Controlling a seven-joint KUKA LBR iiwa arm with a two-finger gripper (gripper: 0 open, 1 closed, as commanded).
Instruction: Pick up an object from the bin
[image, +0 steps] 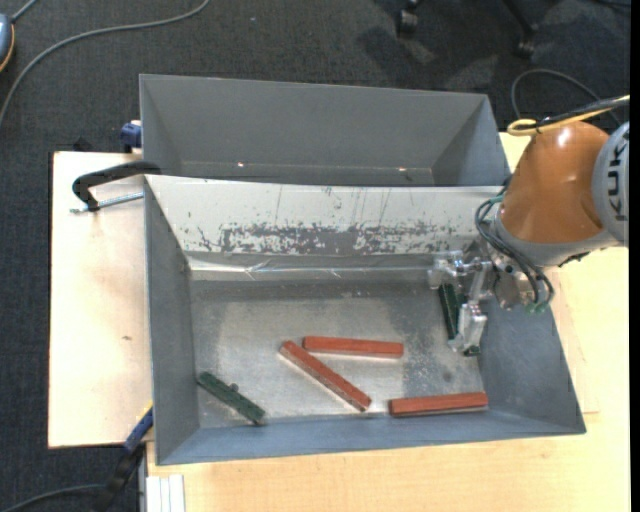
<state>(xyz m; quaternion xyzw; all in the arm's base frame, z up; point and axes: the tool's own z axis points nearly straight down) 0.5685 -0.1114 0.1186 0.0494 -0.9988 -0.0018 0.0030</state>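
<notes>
Grey metal bin (170, 330) on a pale board. The gripper (463, 325) hangs low at the right end, and honestly I can't tell if it's clenched or released. A dark green strip (449, 310) stands upright against its left side. Just below lies a reddish-brown bar (438, 404), two more bars (325, 376) sit mid-floor, and a green bar (230, 397) lies far left.
</notes>
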